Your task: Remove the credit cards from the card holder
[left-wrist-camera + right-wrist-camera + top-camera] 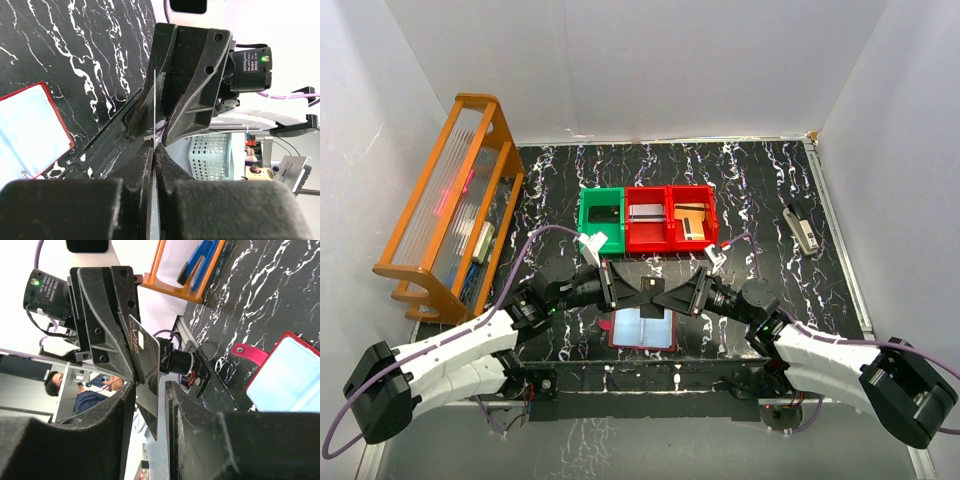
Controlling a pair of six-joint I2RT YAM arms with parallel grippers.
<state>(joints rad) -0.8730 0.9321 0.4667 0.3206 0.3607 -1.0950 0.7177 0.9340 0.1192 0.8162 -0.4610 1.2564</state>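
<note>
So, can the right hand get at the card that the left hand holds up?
Probably yes: the card stands between the fingers of the right hand, nothing blocks it, and the left hand grips its far end.

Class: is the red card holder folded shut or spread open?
Spread open: the card holder lies flat on the table, its pale inner side facing up.

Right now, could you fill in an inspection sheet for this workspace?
Surface: black marbled table, no spills seen.
Job's things: red card holder lies open; one dark card held off the table.
Clutter: green bin, two red bins, orange rack, small grey object.
Grippers: left tool shut on the card; right tool open around the same card.
Cables: purple cables along both arms.
Surroundings: white walls; a person beyond the table.
</note>
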